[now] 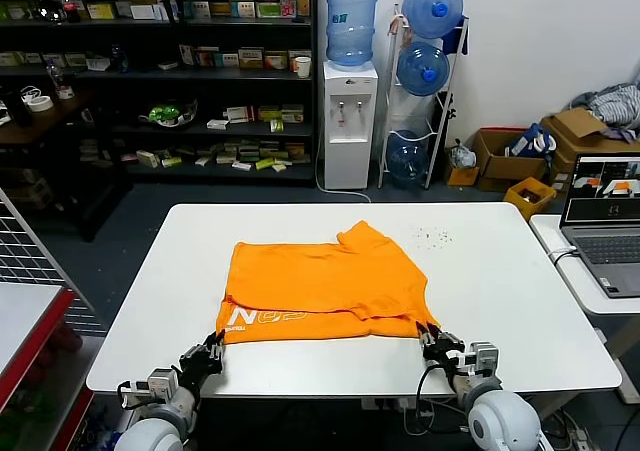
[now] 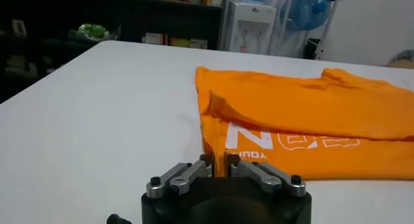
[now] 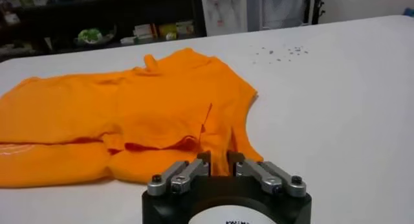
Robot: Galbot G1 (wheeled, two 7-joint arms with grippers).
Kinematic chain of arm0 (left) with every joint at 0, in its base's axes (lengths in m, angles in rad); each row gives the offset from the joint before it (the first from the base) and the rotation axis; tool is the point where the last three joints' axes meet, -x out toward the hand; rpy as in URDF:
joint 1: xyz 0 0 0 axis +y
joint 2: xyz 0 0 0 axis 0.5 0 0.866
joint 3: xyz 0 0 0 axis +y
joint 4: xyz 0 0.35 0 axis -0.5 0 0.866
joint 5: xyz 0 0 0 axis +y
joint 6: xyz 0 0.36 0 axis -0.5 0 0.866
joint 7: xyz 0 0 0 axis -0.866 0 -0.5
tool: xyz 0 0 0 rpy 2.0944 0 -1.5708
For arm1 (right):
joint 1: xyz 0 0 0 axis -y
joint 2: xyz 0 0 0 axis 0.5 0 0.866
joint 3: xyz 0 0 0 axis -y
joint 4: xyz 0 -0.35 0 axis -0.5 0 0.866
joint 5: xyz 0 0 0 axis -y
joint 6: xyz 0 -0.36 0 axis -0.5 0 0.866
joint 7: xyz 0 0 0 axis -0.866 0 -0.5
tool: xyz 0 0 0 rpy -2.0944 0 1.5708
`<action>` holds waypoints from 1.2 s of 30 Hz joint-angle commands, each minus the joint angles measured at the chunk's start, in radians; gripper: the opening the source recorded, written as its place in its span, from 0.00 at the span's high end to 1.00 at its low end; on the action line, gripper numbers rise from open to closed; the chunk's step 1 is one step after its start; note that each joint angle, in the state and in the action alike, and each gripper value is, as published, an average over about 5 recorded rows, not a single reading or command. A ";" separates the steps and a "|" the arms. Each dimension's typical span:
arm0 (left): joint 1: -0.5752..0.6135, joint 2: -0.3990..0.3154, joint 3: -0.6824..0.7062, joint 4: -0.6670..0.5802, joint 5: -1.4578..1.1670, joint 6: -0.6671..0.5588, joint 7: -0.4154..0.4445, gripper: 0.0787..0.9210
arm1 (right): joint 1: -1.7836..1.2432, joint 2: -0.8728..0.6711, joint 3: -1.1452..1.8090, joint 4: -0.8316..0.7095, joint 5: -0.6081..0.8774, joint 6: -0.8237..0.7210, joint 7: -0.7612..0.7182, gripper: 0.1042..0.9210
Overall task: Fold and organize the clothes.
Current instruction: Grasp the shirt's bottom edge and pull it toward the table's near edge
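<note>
Head view has the orange T-shirt (image 1: 325,286) lying folded near the middle of the white worktop (image 1: 500,301), its white lettering along the near left edge. Left end effector (image 1: 209,352) sits at the shirt's near left corner, right end effector (image 1: 434,342) at the near right corner, both low over the worktop's front edge. In each wrist view the fingers stand slightly parted with the shirt's near hem between the tips; I cannot tell whether they pinch it. A laptop (image 1: 604,221) stands open on the side table to the right.
</note>
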 commanded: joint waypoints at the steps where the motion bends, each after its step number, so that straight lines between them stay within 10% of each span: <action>1: 0.001 0.000 -0.002 -0.011 -0.001 -0.002 -0.005 0.95 | -0.007 -0.001 0.001 0.016 0.006 0.023 0.002 0.95; 29: 0.323 0.091 -0.050 -0.220 -0.073 -0.019 -0.104 0.99 | -0.496 -0.052 0.209 0.309 0.055 -0.019 0.104 0.97; 36: 0.312 0.081 -0.052 -0.227 -0.061 -0.008 -0.094 0.85 | -0.468 -0.049 0.187 0.314 0.037 -0.045 0.092 0.78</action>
